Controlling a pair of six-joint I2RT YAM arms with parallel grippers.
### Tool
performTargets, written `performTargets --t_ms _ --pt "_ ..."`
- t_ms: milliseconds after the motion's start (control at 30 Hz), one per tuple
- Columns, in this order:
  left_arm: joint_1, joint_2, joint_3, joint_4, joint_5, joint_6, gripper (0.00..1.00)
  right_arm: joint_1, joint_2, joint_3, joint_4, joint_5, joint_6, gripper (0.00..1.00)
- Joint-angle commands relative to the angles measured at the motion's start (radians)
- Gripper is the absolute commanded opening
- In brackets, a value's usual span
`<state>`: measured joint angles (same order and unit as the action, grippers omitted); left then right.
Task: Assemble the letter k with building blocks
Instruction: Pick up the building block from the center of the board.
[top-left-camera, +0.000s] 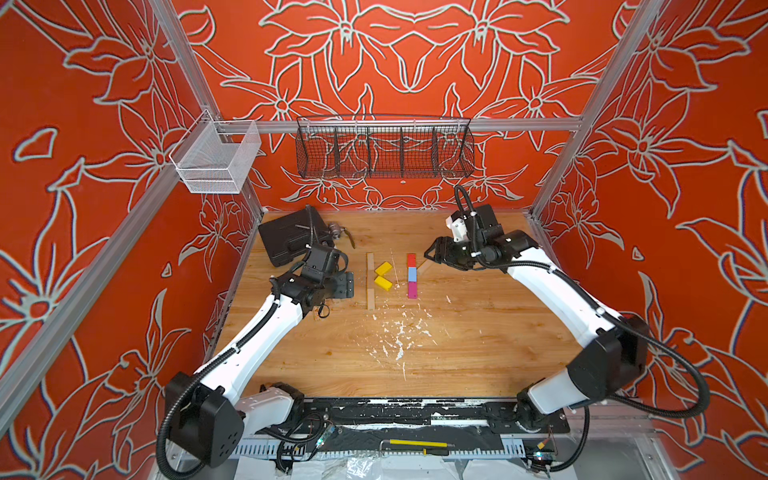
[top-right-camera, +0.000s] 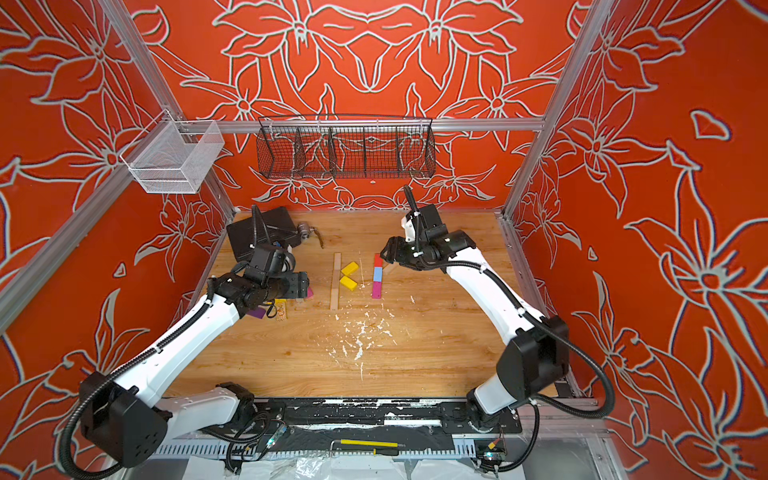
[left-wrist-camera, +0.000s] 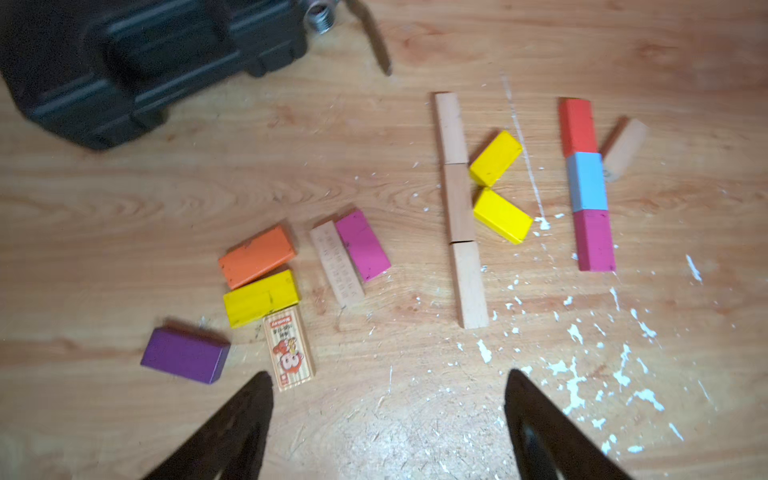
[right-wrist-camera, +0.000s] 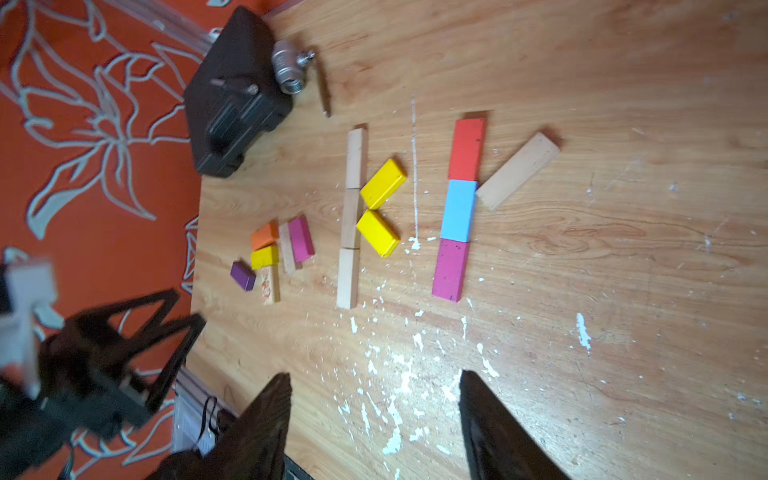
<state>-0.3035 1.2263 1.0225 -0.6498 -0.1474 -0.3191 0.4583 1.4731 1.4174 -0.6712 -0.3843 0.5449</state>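
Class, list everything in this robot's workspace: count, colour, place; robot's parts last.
Pale wood bars: three, plain, end to end on the table.
Yellow blocks: two, slanted against them.
Column: red, blue, magenta blocks, one each, end to end.
Slanted pale bar: one, beside the blue block.
Spare blocks: six, orange, yellow, purple, magenta, two pale, near left tool.
Black case: one, far left corner.
Metal fitting: one, silver, beside case.
Paint flecks: many, white, on table.
Wire baskets: two, black and white, on frame.
Tools: left tool, right tool, black, open, empty.
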Motion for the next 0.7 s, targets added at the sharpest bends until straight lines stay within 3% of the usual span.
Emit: performTargets --t_ms 0,200,433,667 --pt "0.056 0.044 -0.033 -0.029 0.027 -0.099 0.81 0.068 -0.082 -0.035 0.028 -0.033 -0.133 0.67" --pt "0.108 0.209 -0.030 -0.013 0.076 -0.120 0.74 0.177 -0.187 -0.091 0.039 -0.002 -0.159 0.69" --pt "0.122 0.396 0.017 0.002 0.138 -0.142 0.63 0.189 -0.266 -0.164 0.062 0.046 -0.120 0.70" --pt "0.122 0.470 0.048 0.024 0.095 -0.138 0.58 0.189 -0.280 -0.173 0.029 0.080 -0.111 0.71"
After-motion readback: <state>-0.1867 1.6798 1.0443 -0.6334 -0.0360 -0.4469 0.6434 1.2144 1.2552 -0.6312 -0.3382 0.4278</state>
